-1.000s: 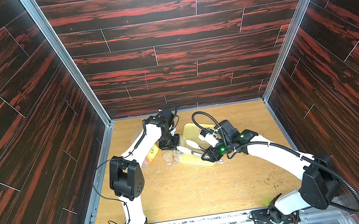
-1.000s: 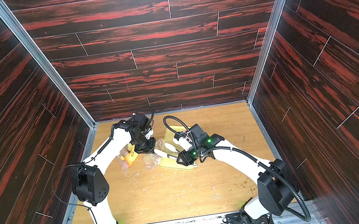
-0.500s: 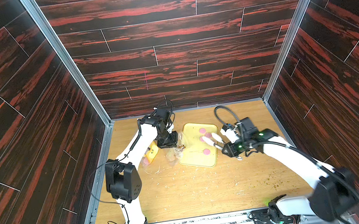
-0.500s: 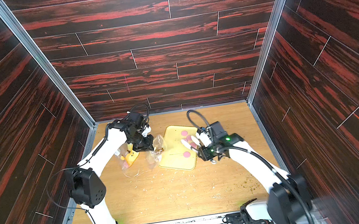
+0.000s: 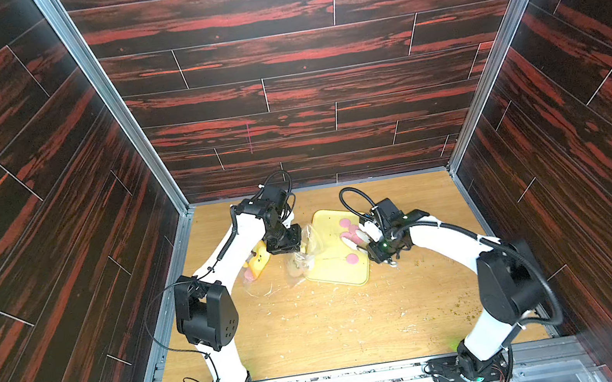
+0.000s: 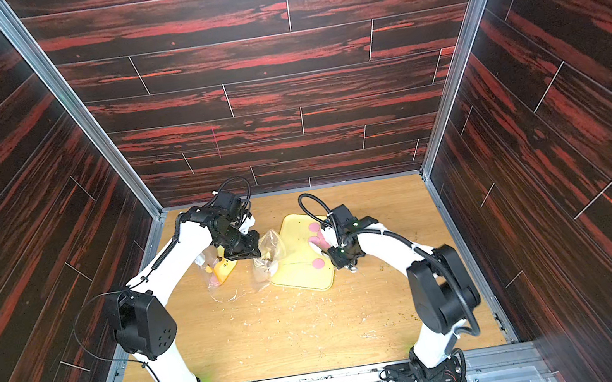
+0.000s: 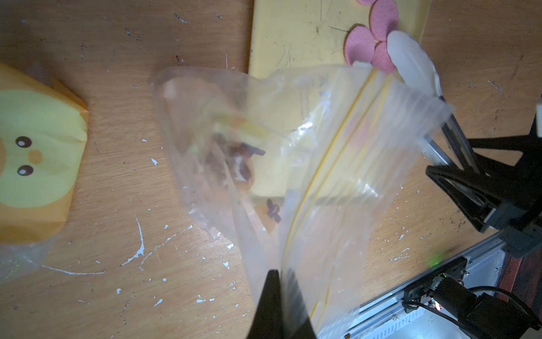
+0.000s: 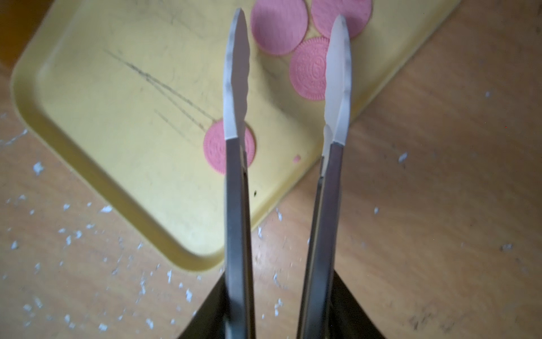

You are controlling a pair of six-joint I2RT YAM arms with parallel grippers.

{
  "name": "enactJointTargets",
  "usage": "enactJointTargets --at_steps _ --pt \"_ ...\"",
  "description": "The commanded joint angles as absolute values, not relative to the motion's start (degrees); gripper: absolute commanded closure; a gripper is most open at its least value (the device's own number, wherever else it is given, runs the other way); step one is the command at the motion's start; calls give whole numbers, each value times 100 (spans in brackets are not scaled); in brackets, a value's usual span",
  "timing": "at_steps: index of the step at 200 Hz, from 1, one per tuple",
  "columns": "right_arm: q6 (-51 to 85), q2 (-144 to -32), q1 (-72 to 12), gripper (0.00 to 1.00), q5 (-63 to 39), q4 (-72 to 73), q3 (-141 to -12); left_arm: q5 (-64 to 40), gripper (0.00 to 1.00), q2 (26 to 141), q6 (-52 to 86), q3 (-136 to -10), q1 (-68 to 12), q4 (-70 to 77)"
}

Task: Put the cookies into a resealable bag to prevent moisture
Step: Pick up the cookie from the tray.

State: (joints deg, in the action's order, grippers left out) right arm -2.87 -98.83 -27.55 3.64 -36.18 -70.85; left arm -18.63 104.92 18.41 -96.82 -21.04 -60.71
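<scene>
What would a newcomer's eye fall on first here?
The yellow tray mid-table stands out first, with five pink cookies on it. Over it, the right claw holds white-tipped tongs, their tips apart and empty. Beside the tray, the left claw pinches a clear zip bag with something brown inside.

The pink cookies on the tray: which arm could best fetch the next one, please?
Right: the right gripper holds tongs open above the cookies; the left gripper is pinching the bag.
</scene>
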Motion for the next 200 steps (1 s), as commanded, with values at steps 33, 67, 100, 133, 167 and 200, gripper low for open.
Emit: enactJointTargets --at_steps 33,67,100,133,167,200 --pt "-525 -10134 -3067 53 587 -3560 -7404 -1858 100 10376 1784 -9607 -2057 -6105" --pt "-702 -10186 -3252 53 635 -3594 -7485 -1914 100 10430 1753 -9572 -2052 -6112" --pt "-896 -10264 -3391 53 648 -3577 -7598 -1888 100 10433 1740 -9571 -2048 -6111" --pt "-999 -10355 -3428 53 741 -3563 -7749 -1851 100 10430 1722 -9558 -2040 -6125" --pt "-1081 -10576 -3428 53 817 -3625 -7927 -1846 100 10459 1697 -9563 -2030 -6139" --pt "-1115 -10785 -3384 53 863 -3659 -8075 -1852 100 10441 1679 -9552 -2013 -6161"
